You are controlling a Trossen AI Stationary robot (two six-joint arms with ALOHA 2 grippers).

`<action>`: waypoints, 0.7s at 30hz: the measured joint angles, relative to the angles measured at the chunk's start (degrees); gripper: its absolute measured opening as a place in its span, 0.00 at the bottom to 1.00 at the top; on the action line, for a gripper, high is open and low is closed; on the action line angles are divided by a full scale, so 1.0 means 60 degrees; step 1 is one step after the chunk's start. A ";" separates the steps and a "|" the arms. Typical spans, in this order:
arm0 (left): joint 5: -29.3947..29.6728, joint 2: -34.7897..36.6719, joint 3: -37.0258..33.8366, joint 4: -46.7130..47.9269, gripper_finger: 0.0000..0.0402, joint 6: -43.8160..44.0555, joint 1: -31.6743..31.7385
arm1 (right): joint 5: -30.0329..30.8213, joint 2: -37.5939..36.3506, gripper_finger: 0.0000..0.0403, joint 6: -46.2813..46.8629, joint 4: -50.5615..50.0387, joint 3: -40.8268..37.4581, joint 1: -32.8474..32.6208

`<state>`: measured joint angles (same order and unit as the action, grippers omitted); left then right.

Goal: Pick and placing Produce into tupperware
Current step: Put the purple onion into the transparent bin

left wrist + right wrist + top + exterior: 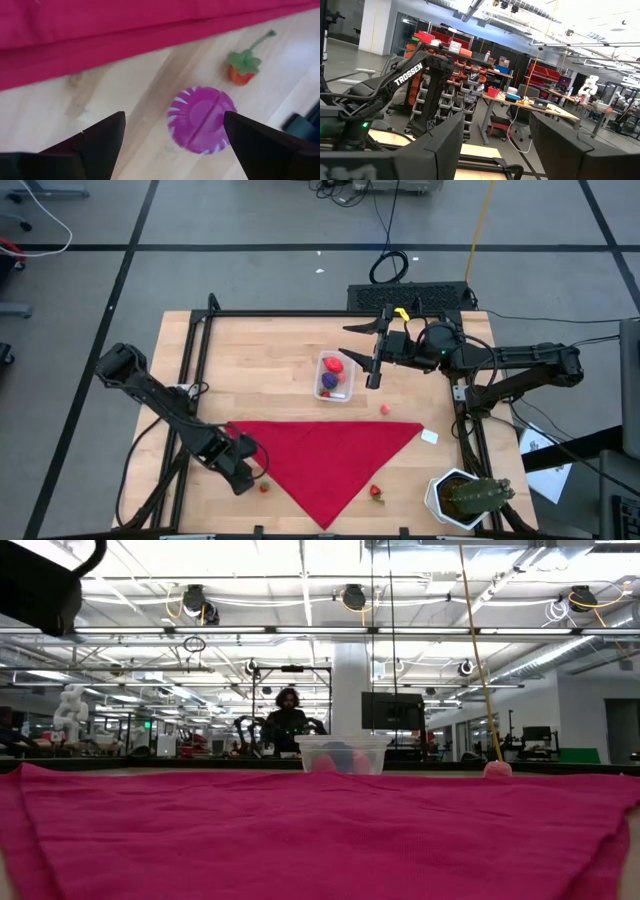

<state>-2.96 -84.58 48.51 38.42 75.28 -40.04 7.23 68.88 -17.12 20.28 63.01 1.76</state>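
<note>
The left pincer (pixel 172 145) is held spread just above a magenta produce slice (pixel 200 120) on the counter (pixel 260 350) (beside the red cloth (pixel 320 455)), while the right pincer (pixel 375 365), empty and half-spread, is raised beside the tupperware (pixel 335 377).

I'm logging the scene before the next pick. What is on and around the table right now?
tupperware: one, clear, table centre, holding red and purple produce.
red cloth: one, triangular, front of table.
magenta slice: one, on bare wood between the left jaws.
small red pieces: two, by the cloth's front edges.
pink piece: one, right of tub.
cactus pot: one, white, front right corner.
person: one, behind table.
left gripper: open, low at the front left.
right gripper: empty, raised beside tub.
</note>
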 joint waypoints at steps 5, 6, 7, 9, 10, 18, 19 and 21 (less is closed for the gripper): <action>-0.0014 0.0000 -0.0144 -0.0784 0.85 0.0065 -0.0014 | 0.0002 0.0000 0.55 -0.0004 -0.0001 -0.0001 0.0000; -0.0027 0.0000 -0.0171 -0.0925 0.85 0.0080 -0.0017 | 0.0000 0.0000 0.55 -0.0004 -0.0001 0.0002 0.0000; -0.0096 0.0000 -0.0191 -0.0992 0.85 0.0094 -0.0025 | 0.0003 0.0000 0.55 -0.0004 0.0002 0.0002 0.0000; -0.0259 0.0000 -0.0246 -0.0981 0.85 0.0219 -0.0027 | 0.0000 0.0000 0.55 -0.0002 -0.0005 -0.0001 0.0000; -0.0311 0.0000 -0.0286 -0.0972 0.85 0.0308 -0.0027 | 0.0003 0.0000 0.55 -0.0004 -0.0005 -0.0001 0.0003; -0.0444 0.0000 -0.0488 -0.1003 0.85 0.0555 -0.0027 | 0.0003 0.0000 0.55 -0.0004 -0.0071 -0.0001 0.0000; -0.0444 0.0000 -0.0484 -0.1024 0.85 0.0563 -0.0027 | 0.0000 0.0004 0.55 -0.0004 -0.0071 0.0002 0.0000; -0.0441 0.0000 -0.0484 -0.1028 0.85 0.0601 -0.0027 | 0.0000 0.0004 0.55 -0.0004 -0.0071 -0.0001 0.0000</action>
<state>-5.61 -84.58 45.60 32.25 78.89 -40.21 7.22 68.90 -17.15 19.86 63.00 1.76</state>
